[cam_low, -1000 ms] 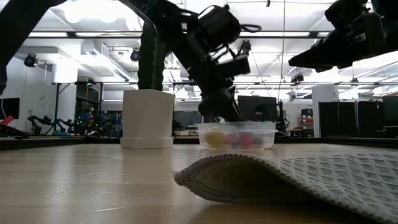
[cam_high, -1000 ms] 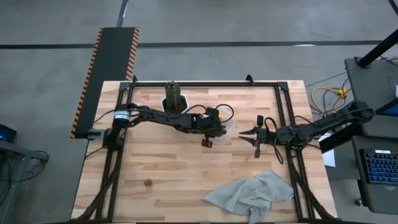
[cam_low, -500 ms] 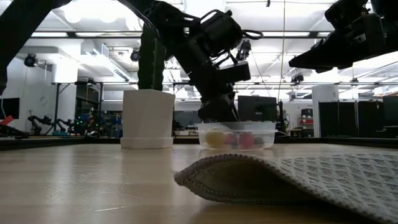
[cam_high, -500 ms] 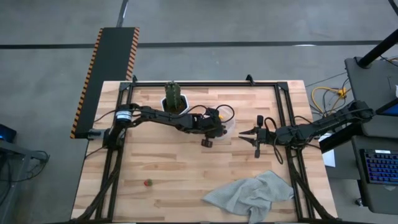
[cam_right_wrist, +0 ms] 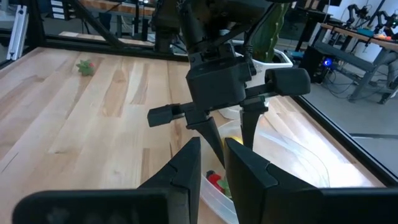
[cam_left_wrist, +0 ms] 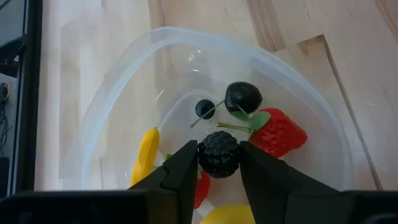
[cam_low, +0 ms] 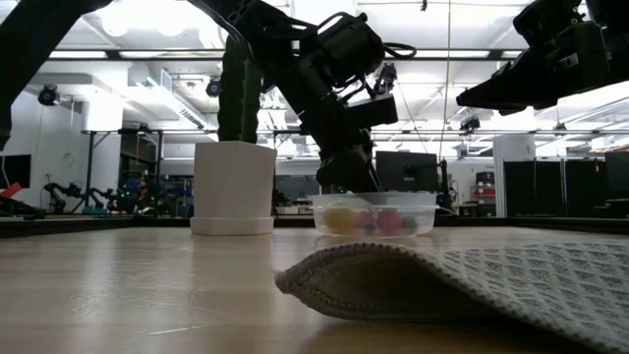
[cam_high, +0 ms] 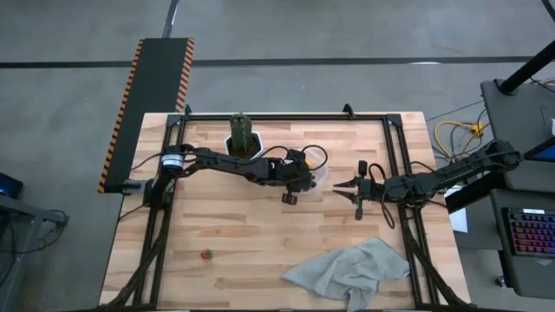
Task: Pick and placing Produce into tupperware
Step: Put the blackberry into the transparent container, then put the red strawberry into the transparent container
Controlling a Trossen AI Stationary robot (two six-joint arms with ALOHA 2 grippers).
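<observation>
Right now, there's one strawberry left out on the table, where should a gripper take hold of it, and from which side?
Grip the strawberry across its red body, probably from straight above: it lies alone on bare wood near the table's front left corner. Its exact pose is too small to tell.

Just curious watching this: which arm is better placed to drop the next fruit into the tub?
Left. Its gripper holds a blackberry above the tub; the right gripper waits beside it, empty.

1. A white plant pot [cam_high: 244, 147] with a green cactus [cam_low: 239, 93] stands near the far edge of the wooden table [cam_high: 225, 234].
2. A grey cloth [cam_high: 351, 270] lies crumpled at the table's near right corner — well apart from the pot.
</observation>
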